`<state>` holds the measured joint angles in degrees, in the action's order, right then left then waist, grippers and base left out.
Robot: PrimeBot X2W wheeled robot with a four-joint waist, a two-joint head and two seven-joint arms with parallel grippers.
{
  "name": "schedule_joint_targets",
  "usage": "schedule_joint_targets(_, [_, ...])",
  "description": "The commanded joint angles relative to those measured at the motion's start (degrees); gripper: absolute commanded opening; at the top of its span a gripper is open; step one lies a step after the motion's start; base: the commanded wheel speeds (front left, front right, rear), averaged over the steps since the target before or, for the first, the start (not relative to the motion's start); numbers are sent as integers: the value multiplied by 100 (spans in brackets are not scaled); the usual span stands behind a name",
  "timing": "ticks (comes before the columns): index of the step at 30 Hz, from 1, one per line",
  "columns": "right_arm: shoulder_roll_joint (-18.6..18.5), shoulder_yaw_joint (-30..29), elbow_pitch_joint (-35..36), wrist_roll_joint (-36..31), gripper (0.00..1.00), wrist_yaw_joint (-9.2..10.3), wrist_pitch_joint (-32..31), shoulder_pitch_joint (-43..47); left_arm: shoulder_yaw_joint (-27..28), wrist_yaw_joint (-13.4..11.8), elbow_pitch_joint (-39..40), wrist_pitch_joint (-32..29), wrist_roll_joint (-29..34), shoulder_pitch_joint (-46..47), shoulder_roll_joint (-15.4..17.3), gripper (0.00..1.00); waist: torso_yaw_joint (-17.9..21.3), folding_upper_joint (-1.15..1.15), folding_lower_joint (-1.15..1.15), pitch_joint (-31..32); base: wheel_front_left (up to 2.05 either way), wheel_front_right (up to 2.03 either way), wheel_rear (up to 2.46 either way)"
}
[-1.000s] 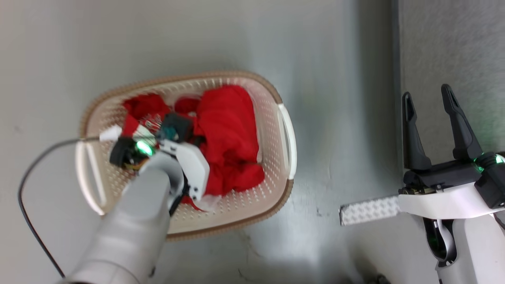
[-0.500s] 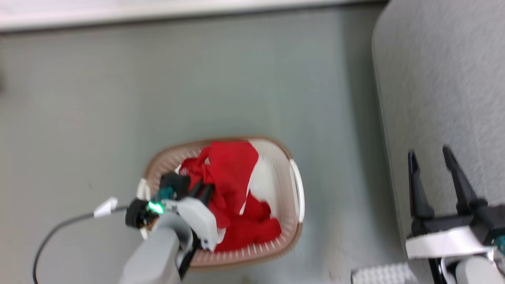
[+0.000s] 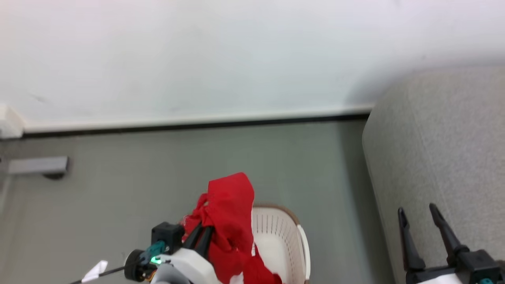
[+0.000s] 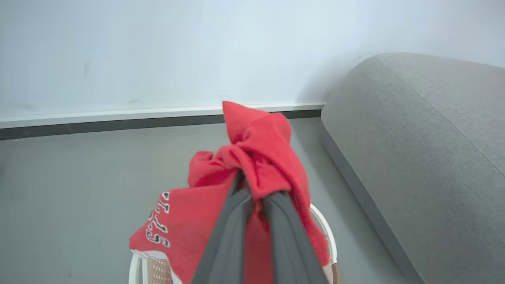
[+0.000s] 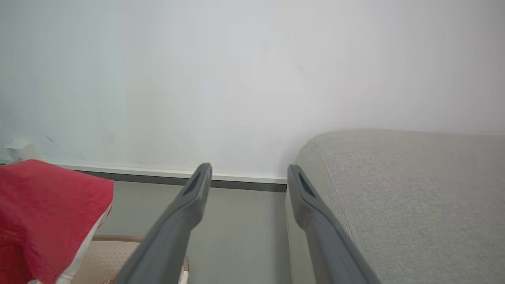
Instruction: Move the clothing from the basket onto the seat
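Observation:
The red clothing (image 3: 230, 221) hangs bunched above the cream basket (image 3: 278, 240), with my left gripper (image 3: 203, 232) shut on a fold of it. In the left wrist view the clothing (image 4: 256, 157) drapes over both fingers, white and dark lettering low on its left side, and the basket rim (image 4: 321, 215) shows below it. The grey seat (image 3: 438, 157) stands to the right of the basket. My right gripper (image 3: 419, 215) is open over the seat's near edge with nothing between its fingers. The right wrist view shows that gripper (image 5: 249, 173), the seat (image 5: 402, 197) and the clothing (image 5: 47, 209) at the left.
A white wall (image 3: 236, 55) with a pale skirting board runs behind the grey floor (image 3: 138, 169). A grey bar (image 3: 37, 165) lies on the floor at the far left. A dark cable with a white tag (image 3: 96, 270) trails from my left wrist.
The head camera has tilted up, bringing the wall into view. My left gripper has raised the clothing, which lay in the basket a second ago and now hangs mostly above it. The right gripper stays open.

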<state>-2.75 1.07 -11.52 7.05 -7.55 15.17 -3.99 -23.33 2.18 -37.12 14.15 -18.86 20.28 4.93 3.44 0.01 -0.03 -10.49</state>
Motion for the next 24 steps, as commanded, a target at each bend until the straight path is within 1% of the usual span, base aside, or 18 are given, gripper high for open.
schedule_joint_targets(1, [-24, 15, -37, -31, 100, 12, -2, 132, 23, -52, 171, -52, -55, -198, 94, 0, -40, -1, 3, 465, 0, 0, 0])
schedule_joint_targets(8, [-23, 129, -97, -103, 100, 12, -3, 497, 118, -324, 1134, -318, -141, -843, 358, 0, -69, -1, 3, 982, 0, 0, 0])
schedule_joint_targets(11, [-25, 155, -91, -127, 100, 12, -3, 610, 162, -431, 1490, -388, -164, -1063, 472, 0, -79, -1, 3, 1102, 0, 0, 0])
schedule_joint_targets(18, [-25, 256, -120, -162, 100, 12, -2, 802, 178, -624, 1959, -394, -40, -1416, 691, 0, -129, -1, 3, 1306, 0, 0, 0])
schedule_joint_targets(24, [-24, 358, -105, -165, 100, 12, -2, 779, 168, -676, 2310, -417, -4, -1471, 813, 0, -160, -1, 3, 1331, 0, 0, 0])
